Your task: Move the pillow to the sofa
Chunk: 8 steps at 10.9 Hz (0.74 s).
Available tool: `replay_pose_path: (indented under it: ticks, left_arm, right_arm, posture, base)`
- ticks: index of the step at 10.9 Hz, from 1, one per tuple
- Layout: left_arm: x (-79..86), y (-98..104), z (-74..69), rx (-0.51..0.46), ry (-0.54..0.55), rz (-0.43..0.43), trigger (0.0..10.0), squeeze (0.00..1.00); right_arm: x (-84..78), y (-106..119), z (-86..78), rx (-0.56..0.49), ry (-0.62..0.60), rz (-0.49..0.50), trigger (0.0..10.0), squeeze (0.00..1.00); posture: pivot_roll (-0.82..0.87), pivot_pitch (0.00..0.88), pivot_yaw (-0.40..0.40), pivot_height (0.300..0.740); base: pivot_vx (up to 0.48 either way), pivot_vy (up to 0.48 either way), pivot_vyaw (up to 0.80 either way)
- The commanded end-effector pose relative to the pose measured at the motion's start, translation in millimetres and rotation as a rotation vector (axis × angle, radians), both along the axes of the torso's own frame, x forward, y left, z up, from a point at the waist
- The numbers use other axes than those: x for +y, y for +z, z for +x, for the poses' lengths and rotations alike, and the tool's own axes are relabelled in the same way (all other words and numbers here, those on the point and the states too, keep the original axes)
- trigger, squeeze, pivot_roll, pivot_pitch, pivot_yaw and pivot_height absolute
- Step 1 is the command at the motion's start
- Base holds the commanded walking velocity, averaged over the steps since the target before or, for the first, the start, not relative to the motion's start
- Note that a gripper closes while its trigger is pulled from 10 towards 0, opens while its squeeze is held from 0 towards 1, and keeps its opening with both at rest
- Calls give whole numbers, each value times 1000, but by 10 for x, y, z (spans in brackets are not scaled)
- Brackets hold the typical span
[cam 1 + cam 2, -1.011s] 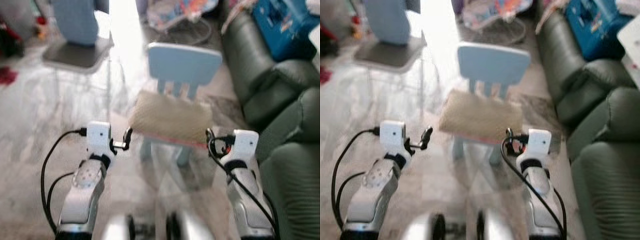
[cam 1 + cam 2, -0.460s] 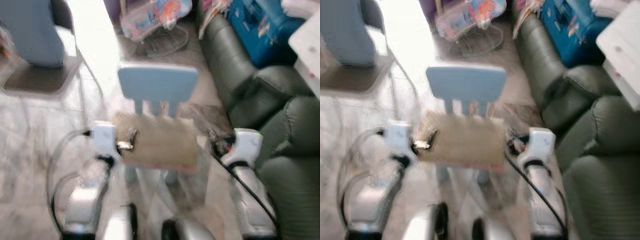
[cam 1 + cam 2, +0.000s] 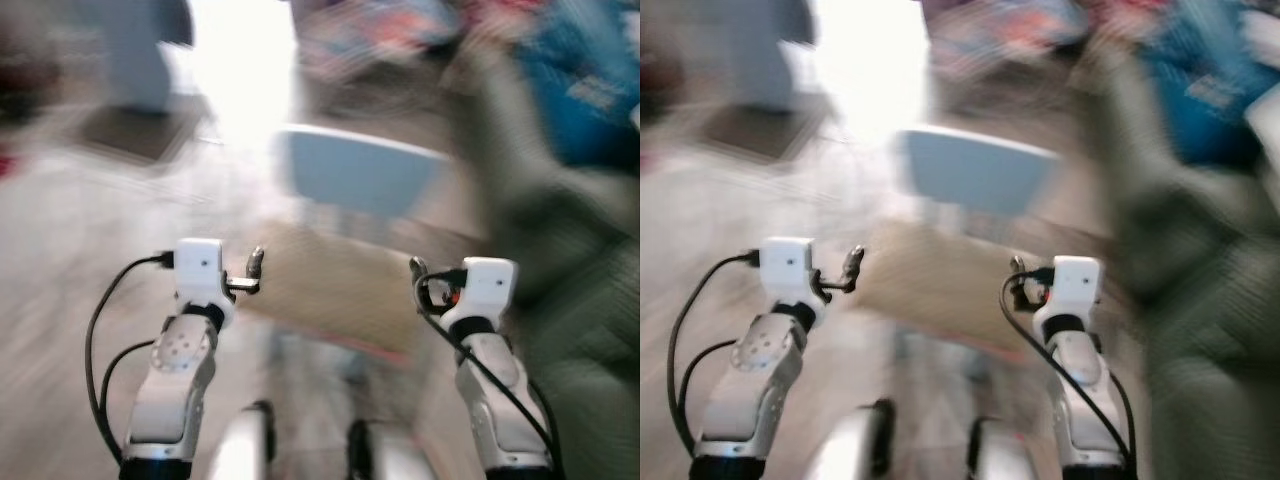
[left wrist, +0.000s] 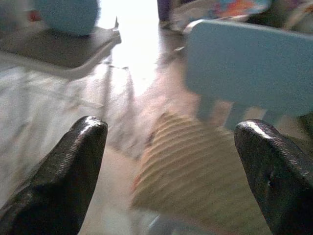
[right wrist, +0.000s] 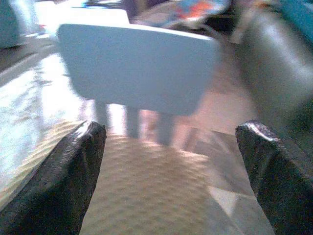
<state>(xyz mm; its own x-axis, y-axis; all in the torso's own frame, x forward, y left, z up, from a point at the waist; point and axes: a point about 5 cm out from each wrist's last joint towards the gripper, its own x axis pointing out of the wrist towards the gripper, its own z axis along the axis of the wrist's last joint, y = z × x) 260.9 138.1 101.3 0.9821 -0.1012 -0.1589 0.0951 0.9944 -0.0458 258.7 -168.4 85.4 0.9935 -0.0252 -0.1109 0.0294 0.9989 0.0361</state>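
The head views are blurred by motion. A beige pillow (image 3: 330,295) lies on the seat of a small light-blue chair (image 3: 360,180) straight ahead. My left gripper (image 3: 254,266) is held out at the pillow's left edge and my right gripper (image 3: 416,270) at its right edge, neither touching it. Along the left wrist view the pillow (image 4: 195,171) sits between wide-apart black fingers (image 4: 73,176). The right wrist view has the pillow (image 5: 146,191) under the chair back (image 5: 137,68), with its fingers (image 5: 68,181) also wide apart. Both grippers are open. The dark green sofa (image 3: 570,260) runs along the right.
A grey chair (image 3: 140,120) stands at the back left on the pale marble floor (image 3: 70,240). Something blue (image 3: 590,90) lies on the sofa's far end. A colourful baby seat (image 3: 380,30) stands behind the small chair.
The whole picture has shifted and smeared, so the camera is moving. Both arms keep the same pose on either side of the pillow, fingers still apart.
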Motion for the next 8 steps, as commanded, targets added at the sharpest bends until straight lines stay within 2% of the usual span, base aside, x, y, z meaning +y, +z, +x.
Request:
replay_pose_path:
  ticks: [1, 5, 6, 7, 8]
  left_arm:
    - [-53, -20, -9, 8, -14, 2, 10000, 0]
    - [-55, -27, -6, 8, -36, 20, 10000, 0]
    - [-52, -27, -10, 9, -37, 16, 10000, 0]
    - [-57, -30, -14, 8, -42, 15, 10000, 0]
    - [-70, -37, -29, 8, -51, 13, 10000, 0]
  right_arm:
    - [-64, -32, -30, 14, -26, -1, 10000, 0]
    - [-59, -39, -19, 20, -39, 17, 10000, 0]
    - [-63, -50, -22, 23, -39, 14, 10000, 0]
    - [-66, -52, -29, 22, -40, 14, 10000, 0]
    - [-70, -52, -33, 20, -42, 10, 10000, 0]
  posture:
    - [-15, 202, -45, 740]
    - [-13, 203, -43, 740]
    - [-14, 205, -42, 740]
    - [-17, 207, -43, 740]
    - [-19, 208, -43, 740]
  base:
    - [0, 0, 0]
    - [0, 0, 0]
    - [0, 0, -550]
    - [0, 0, 0]
    - [285, 0, 0]
